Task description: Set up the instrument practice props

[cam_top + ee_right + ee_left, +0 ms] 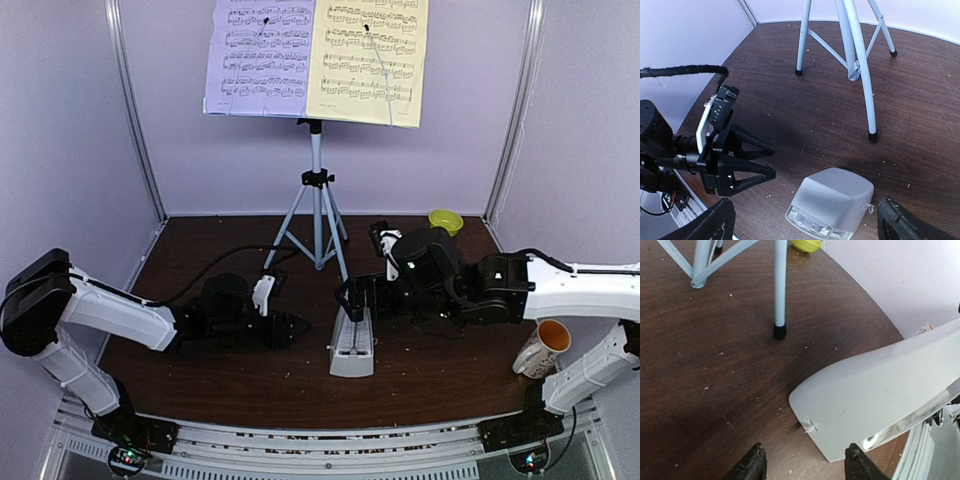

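Note:
The music stand's silver tripod (316, 215) stands at the back middle. Its desk carries a lilac page (258, 55) and a pale yellow page (368, 60). The light grey pyramid metronome (352, 345) stands on the table in front of it. My right gripper (352, 298) is open wide over the metronome's top (832, 200), with its fingers either side and not touching. My left gripper (298, 327) is open and empty, low on the table just left of the metronome (880, 390). It also shows in the right wrist view (747, 160).
A mug with an orange inside (543, 348) stands at the right front by my right arm. A small green bowl (445, 220) sits at the back right. A rubber-tipped tripod leg (780, 290) stands just beyond the metronome. Lilac walls close the back and sides.

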`<state>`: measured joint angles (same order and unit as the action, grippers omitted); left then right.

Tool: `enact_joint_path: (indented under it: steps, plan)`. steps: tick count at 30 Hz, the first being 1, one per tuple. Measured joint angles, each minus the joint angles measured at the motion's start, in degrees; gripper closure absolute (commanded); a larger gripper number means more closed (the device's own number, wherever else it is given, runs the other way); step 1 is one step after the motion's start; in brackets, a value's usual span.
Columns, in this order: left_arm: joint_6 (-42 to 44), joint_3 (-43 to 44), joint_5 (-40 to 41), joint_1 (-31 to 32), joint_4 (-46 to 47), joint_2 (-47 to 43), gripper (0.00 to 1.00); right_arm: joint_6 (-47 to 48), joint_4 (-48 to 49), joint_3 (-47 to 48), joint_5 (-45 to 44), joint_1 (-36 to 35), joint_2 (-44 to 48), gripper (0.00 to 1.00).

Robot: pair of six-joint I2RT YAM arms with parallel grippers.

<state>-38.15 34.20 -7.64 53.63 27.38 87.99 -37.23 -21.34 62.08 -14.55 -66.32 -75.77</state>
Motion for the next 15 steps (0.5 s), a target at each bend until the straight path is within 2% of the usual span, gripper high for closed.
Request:
enact_joint_path:
  steps: [5, 15]
  plan:
    - [2.93, -3.34, 1.77, -1.2, -1.03, -4.13, 0.38, -2.05, -5.16, 4.13, -4.02, -2.25, -4.59, 0.0]
    - [5.68, -3.67, 6.19, -1.2, -2.51, -6.78, 0.31, -12.7, -13.94, 11.96, -13.22, -4.72, -13.57, 0.13]
